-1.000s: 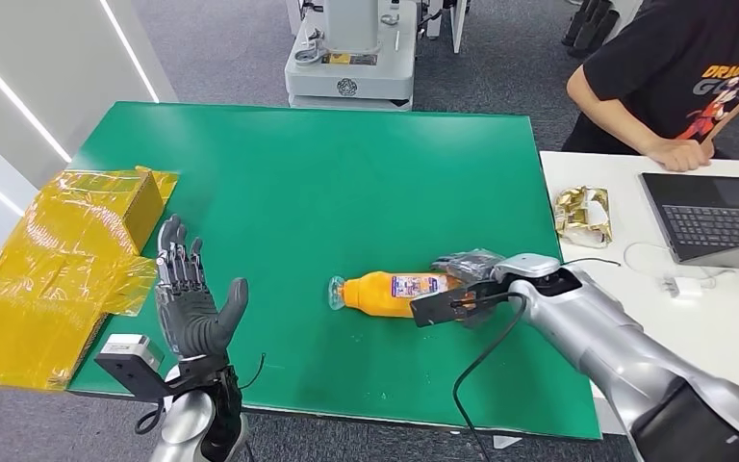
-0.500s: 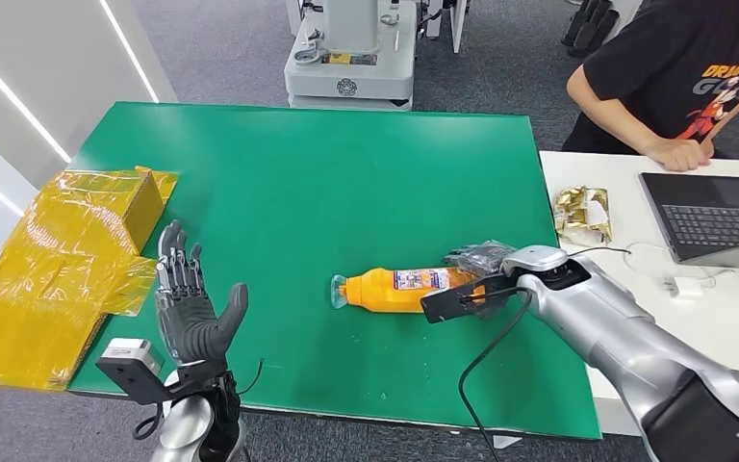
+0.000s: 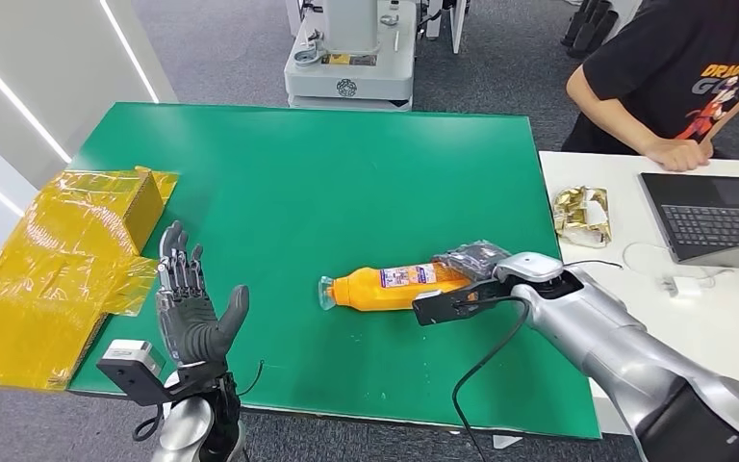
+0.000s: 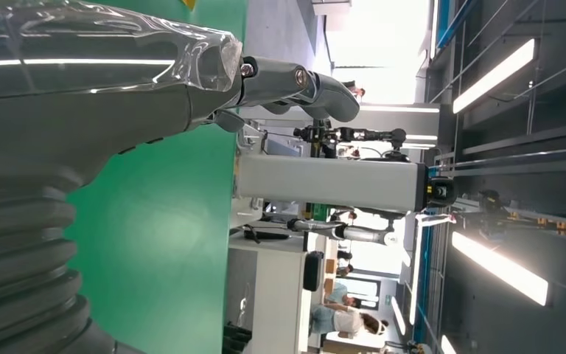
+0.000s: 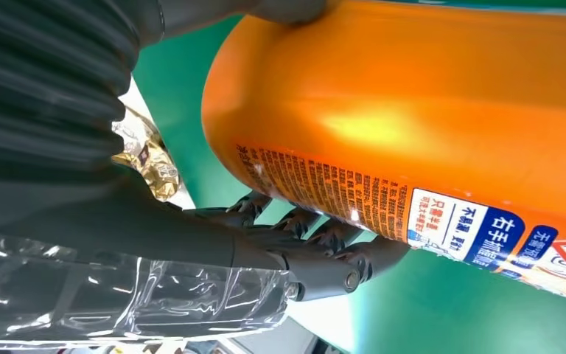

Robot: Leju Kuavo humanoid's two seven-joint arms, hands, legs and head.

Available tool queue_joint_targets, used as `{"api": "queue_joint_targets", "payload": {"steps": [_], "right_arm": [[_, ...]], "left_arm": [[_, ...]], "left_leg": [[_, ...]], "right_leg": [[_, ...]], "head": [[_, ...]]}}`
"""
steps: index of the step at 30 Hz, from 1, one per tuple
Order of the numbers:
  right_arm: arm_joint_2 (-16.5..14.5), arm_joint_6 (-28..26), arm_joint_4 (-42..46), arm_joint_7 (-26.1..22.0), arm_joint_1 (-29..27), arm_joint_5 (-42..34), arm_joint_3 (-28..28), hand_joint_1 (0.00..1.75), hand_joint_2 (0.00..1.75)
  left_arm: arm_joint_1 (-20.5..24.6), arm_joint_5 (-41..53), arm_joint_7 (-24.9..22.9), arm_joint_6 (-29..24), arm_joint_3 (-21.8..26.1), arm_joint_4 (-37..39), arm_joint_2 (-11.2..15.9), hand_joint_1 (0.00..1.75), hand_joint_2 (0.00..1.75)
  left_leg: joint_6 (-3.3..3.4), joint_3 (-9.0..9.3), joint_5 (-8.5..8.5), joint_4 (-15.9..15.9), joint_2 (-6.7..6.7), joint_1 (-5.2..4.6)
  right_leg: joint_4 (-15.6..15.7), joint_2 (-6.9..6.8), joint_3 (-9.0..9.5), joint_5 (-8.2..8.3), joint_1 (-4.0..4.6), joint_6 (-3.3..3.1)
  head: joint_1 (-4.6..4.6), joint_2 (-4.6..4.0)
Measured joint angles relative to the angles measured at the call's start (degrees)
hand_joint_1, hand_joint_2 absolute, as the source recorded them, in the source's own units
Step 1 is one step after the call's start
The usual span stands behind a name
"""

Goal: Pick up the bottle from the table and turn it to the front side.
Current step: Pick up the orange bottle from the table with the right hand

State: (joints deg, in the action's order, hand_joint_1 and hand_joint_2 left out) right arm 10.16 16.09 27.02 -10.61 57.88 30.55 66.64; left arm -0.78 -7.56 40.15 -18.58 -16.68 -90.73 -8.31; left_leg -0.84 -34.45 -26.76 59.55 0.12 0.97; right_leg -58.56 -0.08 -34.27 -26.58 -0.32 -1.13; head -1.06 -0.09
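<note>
One bottle [image 3: 390,287] is on its side, seen against my green table [image 3: 346,173], orange, with a clear cap pointing toward my left hand and its base at my right hand [image 3: 471,262]. I see the bottle slightly tilted, base end a little farther from me than the cap. My right hand grips it at the base end; in the right wrist view the dark fingers [image 5: 317,236] curl along the labelled side of the bottle [image 5: 427,118] and the thumb presses on the opposite side. I cannot tell whether the bottle rests on the table or is just lifted off it.

My left hand [image 3: 189,308] is raised near the table's near left corner, palm up, fingers apart, holding nothing. Just beside it sits a yellow wrapped box [image 3: 67,260] at the table's left edge.

On the white desk [image 3: 722,318] to the right I see a gold wrapper [image 3: 582,215], a laptop [image 3: 717,217] and a person [image 3: 693,72] leaning an arm on the desk
</note>
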Motion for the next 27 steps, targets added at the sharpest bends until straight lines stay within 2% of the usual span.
{"api": "queue_joint_targets", "payload": {"steps": [9,21,27], "right_arm": [[0.2,-0.9,0.0,-0.3,-0.5,-0.9,-0.1,1.75,1.75],[0.5,-12.8,1.7,-0.7,-5.5,-1.7,-4.0,1.75,1.75],[0.5,-15.5,3.0,-0.9,-7.7,-1.7,-6.3,1.75,1.75]], "left_arm": [[0.0,0.2,0.0,-0.1,0.0,-0.2,0.0,0.0,1.75],[-0.9,0.9,0.0,-0.2,0.0,-1.0,0.2,0.0,1.75],[-1.1,1.1,0.0,-0.2,0.0,-1.1,0.1,0.0,1.75]], "left_leg": [[0.0,0.09,0.0,0.0,0.02,0.0],[0.0,0.14,0.0,0.0,0.04,0.0],[0.0,0.1,0.0,0.0,0.02,0.0]], "right_leg": [[0.0,0.01,0.08,0.0,0.0,0.0],[0.0,0.02,0.14,0.01,0.0,0.01],[0.0,0.01,0.13,0.01,0.0,0.01]], "head": [[0.01,0.0],[0.0,0.0],[0.0,0.0]]}}
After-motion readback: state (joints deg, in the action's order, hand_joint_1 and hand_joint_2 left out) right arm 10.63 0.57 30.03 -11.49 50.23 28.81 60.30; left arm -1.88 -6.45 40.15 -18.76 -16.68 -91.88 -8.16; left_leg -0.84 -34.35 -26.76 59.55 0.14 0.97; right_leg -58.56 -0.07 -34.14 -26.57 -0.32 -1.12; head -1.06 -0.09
